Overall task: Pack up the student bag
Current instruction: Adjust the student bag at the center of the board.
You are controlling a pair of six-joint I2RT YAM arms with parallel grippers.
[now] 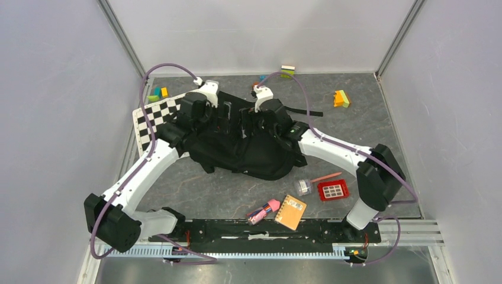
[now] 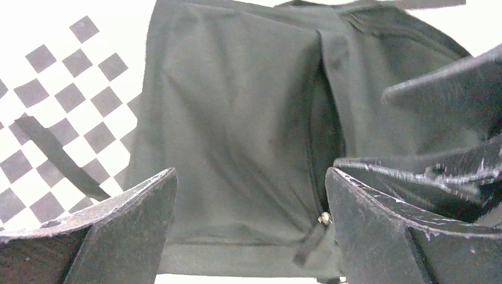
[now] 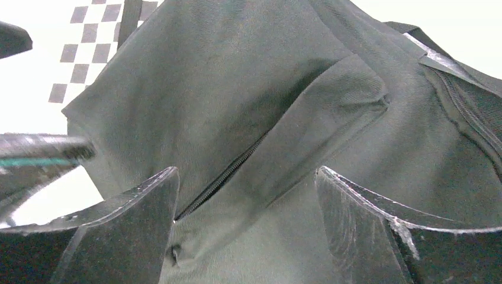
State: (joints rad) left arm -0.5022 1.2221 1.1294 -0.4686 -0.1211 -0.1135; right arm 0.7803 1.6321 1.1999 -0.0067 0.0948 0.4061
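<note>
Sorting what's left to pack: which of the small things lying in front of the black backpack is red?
The flat red rectangular pad with a grid of keys, rightmost of the group; the orange spiral notebook near it is the closest in colour.

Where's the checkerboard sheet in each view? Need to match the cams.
Top external: checkerboard sheet left of centre, its right edge under the student bag.
Left wrist: along the left side, with a black strap lying across it.
Right wrist: top-left corner.
Shared landmark: the student bag, to the sheet's right in all three.
</note>
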